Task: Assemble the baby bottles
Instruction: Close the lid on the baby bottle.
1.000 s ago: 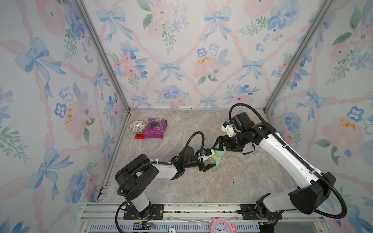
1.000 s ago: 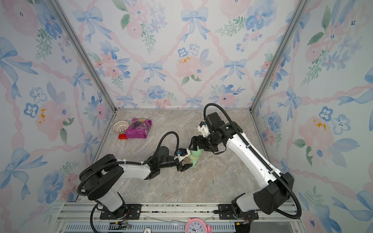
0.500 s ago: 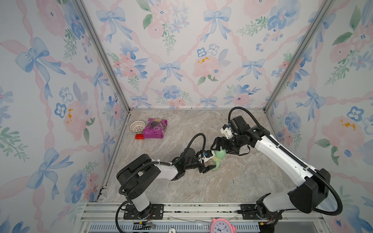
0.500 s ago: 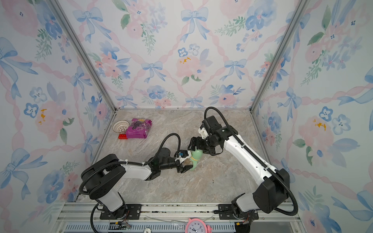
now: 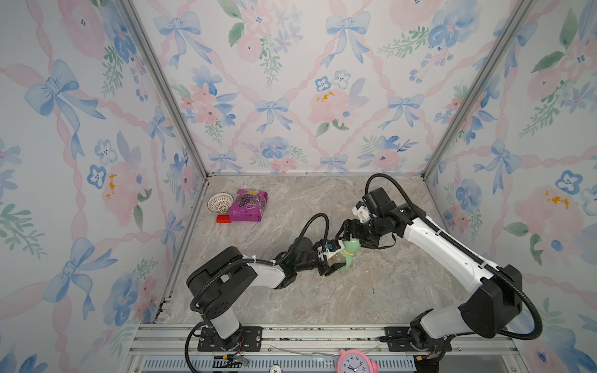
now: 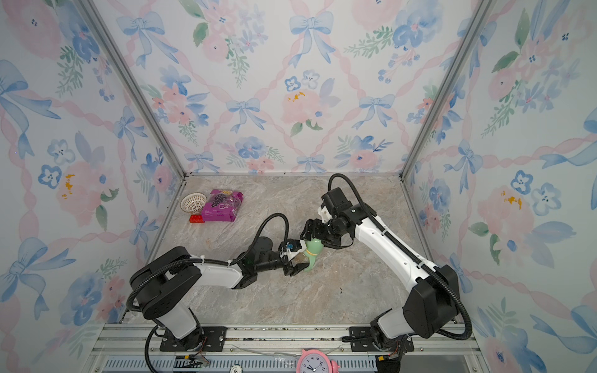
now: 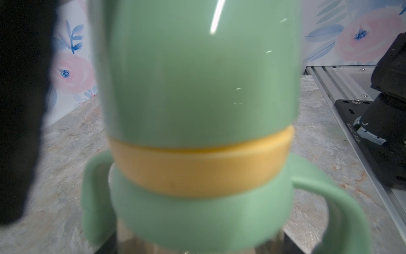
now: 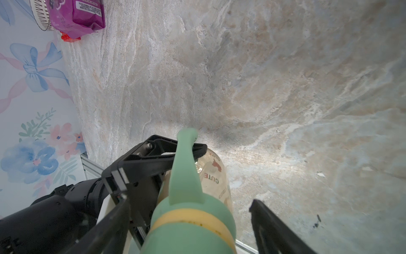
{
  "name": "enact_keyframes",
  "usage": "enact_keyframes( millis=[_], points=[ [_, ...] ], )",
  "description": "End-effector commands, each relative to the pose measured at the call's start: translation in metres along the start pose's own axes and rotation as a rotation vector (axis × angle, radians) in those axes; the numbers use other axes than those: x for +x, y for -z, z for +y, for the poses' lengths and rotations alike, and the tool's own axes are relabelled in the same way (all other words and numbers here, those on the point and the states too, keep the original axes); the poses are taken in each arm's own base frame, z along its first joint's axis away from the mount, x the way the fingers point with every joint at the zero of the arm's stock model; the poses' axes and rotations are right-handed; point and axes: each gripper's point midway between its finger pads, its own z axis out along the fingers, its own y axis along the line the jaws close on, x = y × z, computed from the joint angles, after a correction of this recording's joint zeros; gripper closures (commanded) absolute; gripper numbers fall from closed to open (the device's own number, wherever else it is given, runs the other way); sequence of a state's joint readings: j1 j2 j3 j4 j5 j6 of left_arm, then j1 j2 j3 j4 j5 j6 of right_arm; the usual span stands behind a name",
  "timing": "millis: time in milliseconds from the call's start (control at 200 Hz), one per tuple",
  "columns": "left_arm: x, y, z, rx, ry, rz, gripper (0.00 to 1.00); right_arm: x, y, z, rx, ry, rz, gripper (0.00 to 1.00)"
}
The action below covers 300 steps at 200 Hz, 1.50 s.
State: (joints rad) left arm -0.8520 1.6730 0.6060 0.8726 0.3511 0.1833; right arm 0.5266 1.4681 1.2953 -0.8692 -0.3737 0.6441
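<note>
Left claw [image 5: 336,258]: closed on the jar body [image 8: 216,176], fingers clamped across its clear amber wall.
Right claw [image 8: 189,201]: open. Its fingers straddle the dome cap [image 5: 351,247]. One finger stands clearly apart from the cap; whether the other touches it cannot be told.
Baby bottle [image 6: 311,253]: one stacked unit, tilted, held between the two claws. From the right claw's end to the left claw's: dome cap, yellow collar [image 7: 202,171], two-handled ring [image 7: 197,220], jar body.
Hidden: everything under the dome cap. The left claw's far finger is behind the bottle in the right wrist view. The jar's base is also hidden, so contact with the table [image 5: 323,300] cannot be determined.
Cut off: the left wrist view is blurred and crops the cap's top and the jar. A dark shape beside the cap there cannot be identified.
Clearance: bare marble lies on every side of both claws, with open table from the claws out to the front rail and the walls.
Other items: white lattice basket [image 5: 219,202], purple packet [image 5: 248,210] and red block [image 5: 224,219] sit grouped in a far corner, well apart from both claws. A pink clock [image 5: 355,363] sits at the front rail, cropped by the frame edge.
Writing: "CUTE" in red on the jar body, just past the left claw's fingertip, with a small red animal figure beside it. Finer print on the jar is unreadable. The packet shows "100"; its small print is illegible.
</note>
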Motion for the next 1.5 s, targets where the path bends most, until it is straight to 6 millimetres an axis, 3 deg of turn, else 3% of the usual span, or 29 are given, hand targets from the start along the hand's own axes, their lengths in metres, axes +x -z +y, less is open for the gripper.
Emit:
enact_keyframes(
  millis=[0,360,610,795,905,1025,1230,1280,1355,1425,1495],
  points=[
    [-0.038,0.003,0.018,-0.086,-0.027,-0.114,1.00,0.020,-0.016,-0.002,0.007,-0.012,0.081,0.16],
    [-0.049,0.009,0.037,-0.190,0.017,-0.173,1.00,0.049,-0.048,-0.010,0.008,-0.031,0.152,0.26],
    [-0.059,0.014,0.041,-0.210,0.043,-0.232,1.00,0.056,-0.061,-0.007,-0.011,-0.038,0.160,0.31],
    [-0.053,0.008,0.039,-0.203,0.070,-0.228,1.00,0.060,-0.065,-0.004,-0.008,-0.019,0.184,0.34],
    [-0.039,-0.004,0.041,-0.193,0.123,-0.190,1.00,0.064,-0.066,-0.006,0.000,-0.022,0.189,0.38],
    [-0.022,-0.017,0.040,-0.176,0.196,-0.151,0.78,0.067,-0.069,-0.004,0.024,0.001,0.197,0.44],
    [-0.002,-0.022,0.034,-0.178,0.261,-0.115,0.59,0.070,-0.070,-0.001,0.073,0.043,0.204,0.50],
    [0.004,-0.023,0.031,-0.172,0.268,-0.102,0.43,0.070,-0.071,-0.002,0.086,0.050,0.203,0.50],
    [0.012,-0.024,0.027,-0.165,0.282,-0.083,0.40,0.071,-0.072,-0.003,0.106,0.064,0.206,0.51],
    [0.019,-0.025,0.025,-0.159,0.296,-0.069,0.25,0.071,-0.072,-0.006,0.137,0.074,0.201,0.53],
    [0.024,-0.025,0.022,-0.149,0.309,-0.057,0.23,0.070,-0.073,-0.008,0.159,0.084,0.196,0.54]
  ],
)
